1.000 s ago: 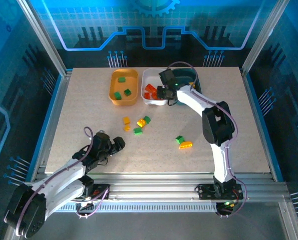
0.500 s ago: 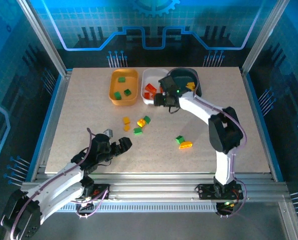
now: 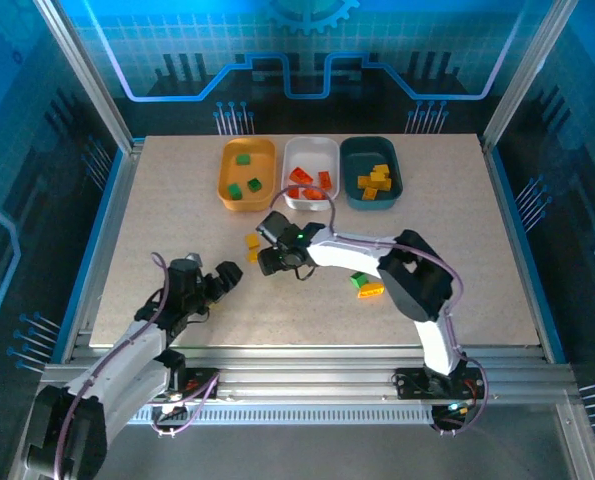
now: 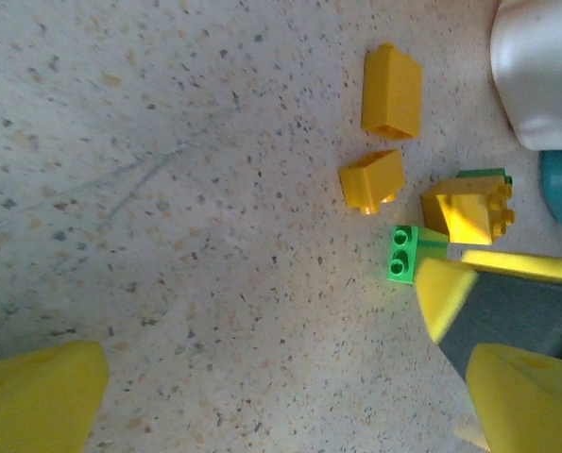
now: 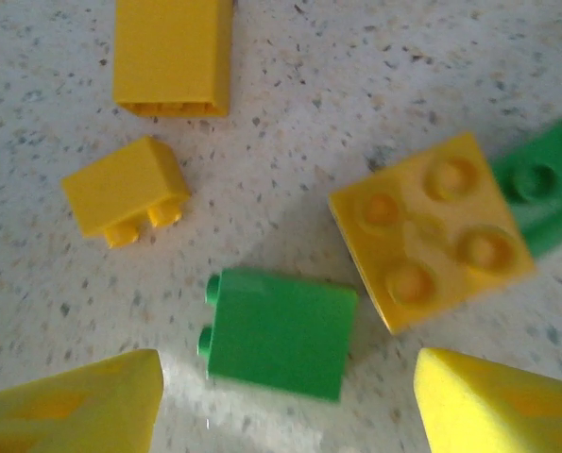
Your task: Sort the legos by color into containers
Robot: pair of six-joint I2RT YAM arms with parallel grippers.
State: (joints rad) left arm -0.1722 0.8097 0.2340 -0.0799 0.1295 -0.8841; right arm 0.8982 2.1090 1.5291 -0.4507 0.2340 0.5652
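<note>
Three trays sit side by side in the upper middle of the tabletop [image 3: 477,260], apparently one per colour: the orange-yellow tray [image 3: 260,165] holds green bricks [image 3: 235,190], the white tray [image 3: 312,150] holds red-orange bricks [image 3: 299,176], and the teal tray [image 3: 367,152] holds yellow bricks [image 3: 375,180]. Just left of centre the right pincer [image 3: 267,245] hangs low over the loose cluster. It is spread and empty, with its yellow tips either side of a green brick [image 5: 279,332], so that piece looks like the chosen pick, probably bound for the orange-yellow tray. A four-stud yellow brick [image 5: 430,229] lies just beside it, close enough to be nudged on closing. At lower left the left pincer [image 3: 225,278] is fully spread and empty, and seems to be waiting clear of the cluster. Right of centre a stray green piece [image 3: 358,279] and an orange-yellow piece [image 3: 371,291] lie touching, unsorted. No brand, label or lettering can be read; the stud tops are too blurred to tell.
</note>
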